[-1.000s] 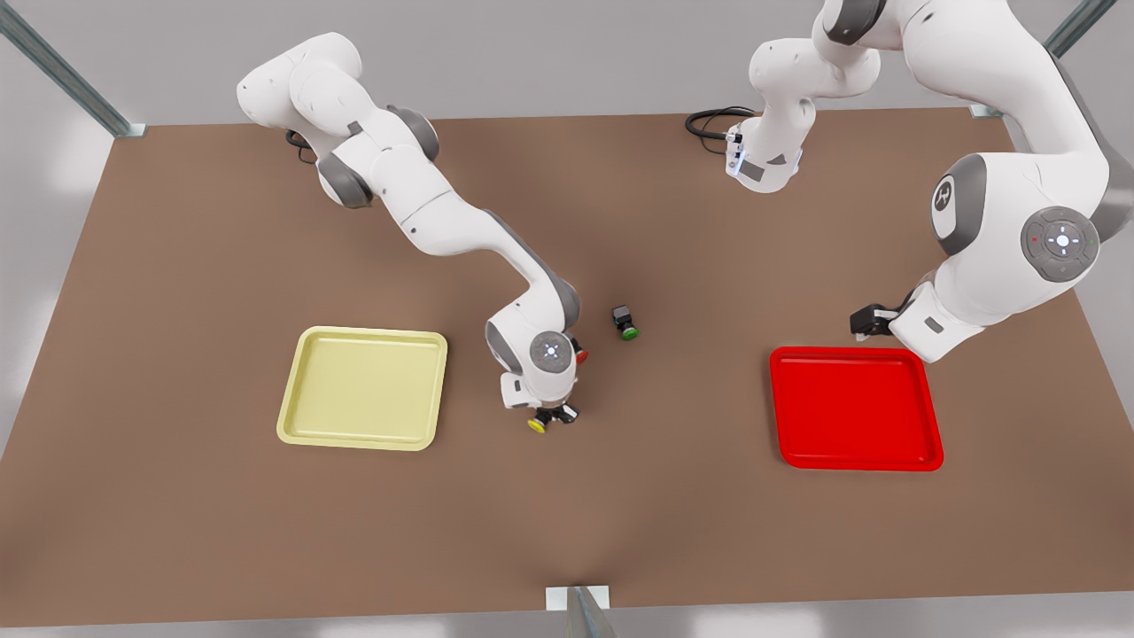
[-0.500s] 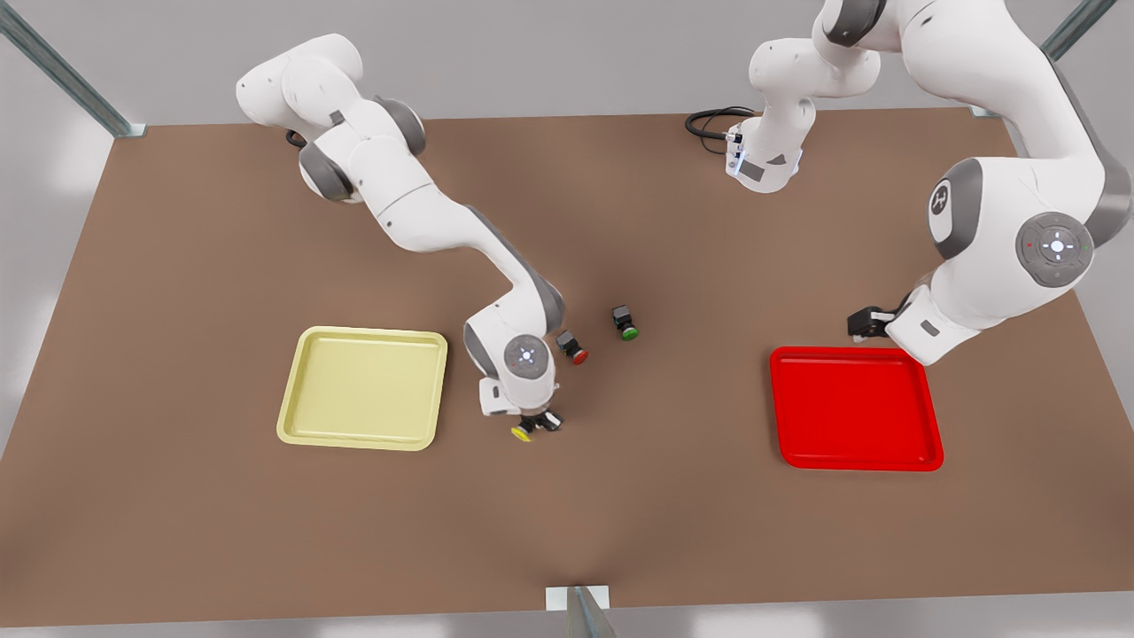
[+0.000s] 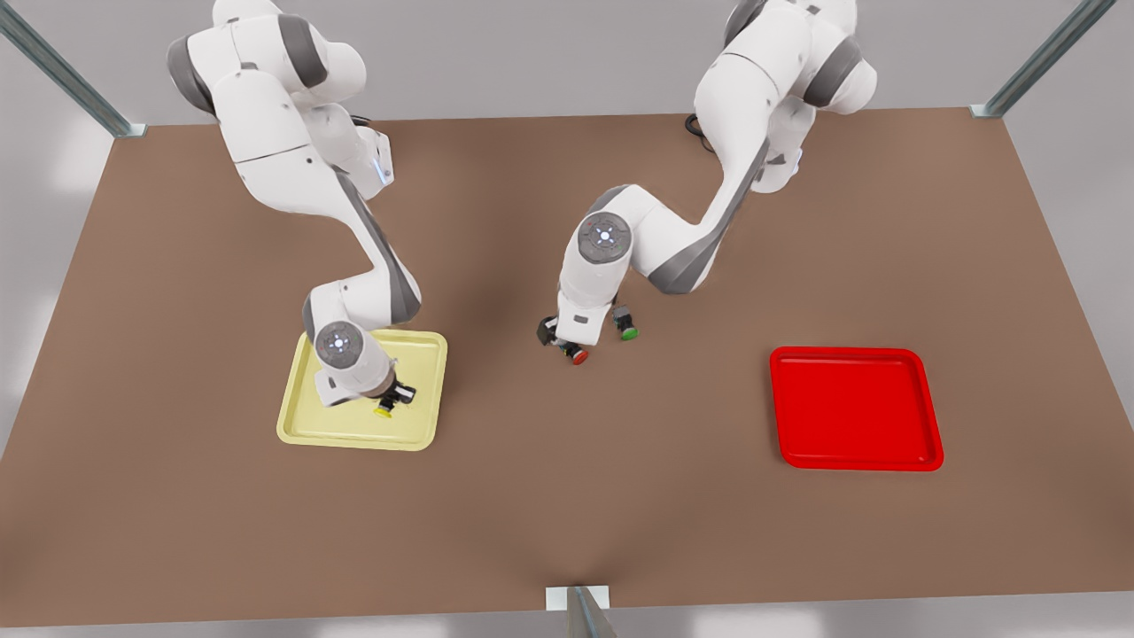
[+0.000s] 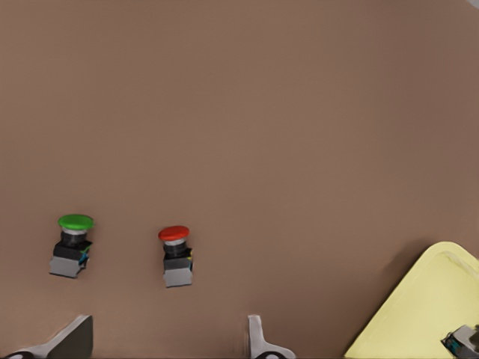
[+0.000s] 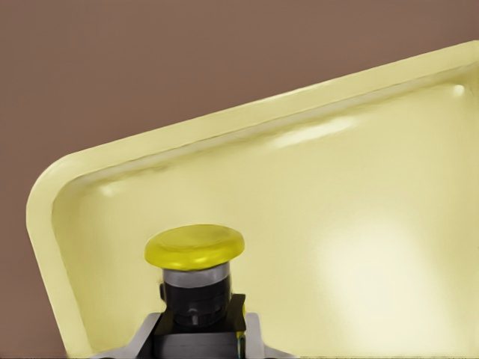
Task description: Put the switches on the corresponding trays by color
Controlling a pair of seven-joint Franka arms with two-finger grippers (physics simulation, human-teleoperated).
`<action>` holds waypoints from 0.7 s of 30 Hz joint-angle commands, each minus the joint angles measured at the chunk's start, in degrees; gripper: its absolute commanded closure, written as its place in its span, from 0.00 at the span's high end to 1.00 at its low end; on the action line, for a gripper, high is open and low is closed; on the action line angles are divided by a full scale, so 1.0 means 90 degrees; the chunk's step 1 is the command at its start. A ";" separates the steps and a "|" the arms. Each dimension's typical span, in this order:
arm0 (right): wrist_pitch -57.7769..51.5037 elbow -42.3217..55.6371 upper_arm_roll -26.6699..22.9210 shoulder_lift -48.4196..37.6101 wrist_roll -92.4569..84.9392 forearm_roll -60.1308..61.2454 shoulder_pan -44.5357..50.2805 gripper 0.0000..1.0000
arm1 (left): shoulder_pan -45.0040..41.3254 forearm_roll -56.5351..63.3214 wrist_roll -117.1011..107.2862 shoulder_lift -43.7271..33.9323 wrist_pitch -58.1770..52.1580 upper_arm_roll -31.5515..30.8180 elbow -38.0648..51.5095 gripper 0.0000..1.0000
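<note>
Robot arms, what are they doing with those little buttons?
They are sorting the buttons by colour. The right gripper holds the yellow switch over the yellow tray. The left gripper, open, hovers by the red switch and green switch on the table. The red tray waits.

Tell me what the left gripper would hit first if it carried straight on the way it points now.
Probably the red switch: the left gripper, fingers open, points down at it on the table, the green switch off to one side. How high it hangs is unclear.
</note>
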 commanded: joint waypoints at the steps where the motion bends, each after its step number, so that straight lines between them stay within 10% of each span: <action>1: 0.0033 -0.0123 -0.0001 -0.0045 0.0012 -0.0034 0.0000 0.51 | -0.0006 0.0016 -0.0001 0.0071 0.0037 0.0001 0.0000 1.00; 4: 0.0170 -0.0221 -0.0001 -0.0015 -0.0085 -0.0034 0.0000 0.78 | -0.0250 0.0387 0.0106 0.0481 0.0213 0.0010 -0.0068 1.00; 11: 0.0034 -0.0066 -0.0001 -0.0181 -0.0154 -0.0034 0.0000 0.85 | -0.0377 0.0670 0.0116 0.0705 0.1717 0.0030 -0.1367 1.00; 14: -0.1284 0.0560 -0.0010 -0.0806 -0.1071 -0.0024 -0.0400 1.00 | -0.0367 0.0661 0.0116 0.0881 0.1766 0.0030 -0.1357 1.00; 21: -0.4322 0.2699 -0.0079 -0.2007 -0.3424 0.0601 -0.1591 1.00 | -0.0435 0.0651 -0.0324 0.1164 0.2029 0.0020 -0.1377 1.00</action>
